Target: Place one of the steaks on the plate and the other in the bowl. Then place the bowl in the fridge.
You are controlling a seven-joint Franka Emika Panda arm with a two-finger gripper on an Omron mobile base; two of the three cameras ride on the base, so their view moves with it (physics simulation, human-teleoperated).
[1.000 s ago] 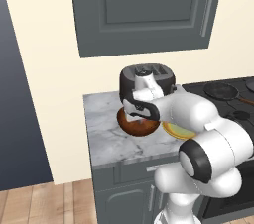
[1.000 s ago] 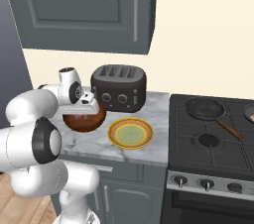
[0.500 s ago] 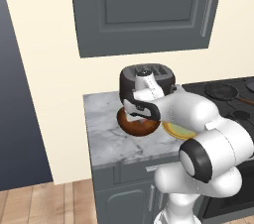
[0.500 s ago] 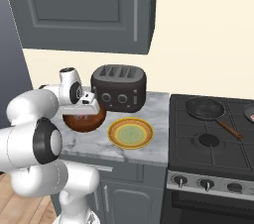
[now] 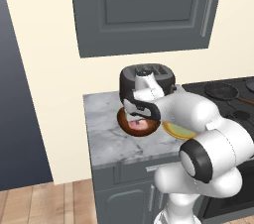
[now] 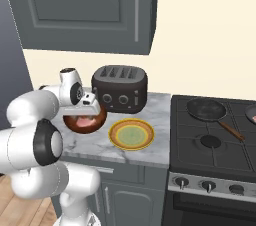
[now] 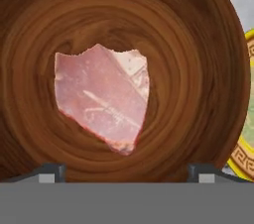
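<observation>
One steak (image 7: 101,96) lies flat in the middle of the wooden bowl (image 7: 198,59), pinkish-red with pale marbling, free of the fingers in the hand view. The bowl (image 5: 140,128) sits on the marble counter (image 5: 104,129), just in front of the black toaster (image 6: 120,89) and just beside the plate (image 6: 132,134), whose yellow rim and pale green centre carry nothing. In the hand view the plate's rim (image 7: 246,119) shows at the right edge, close to the bowl's wall.

The gripper (image 7: 126,171) hangs right over the bowl, its two finger tips (image 7: 49,172) set wide apart at either side of the steak and gripping nothing. In the left base view the arm's white hand (image 5: 143,106) bends down over the bowl in front of the toaster.

To the right of the counter is a dark stove (image 6: 215,140) with a black frying pan (image 6: 206,110) on a rear burner. A grey wall cabinet (image 5: 144,10) hangs above the counter.
</observation>
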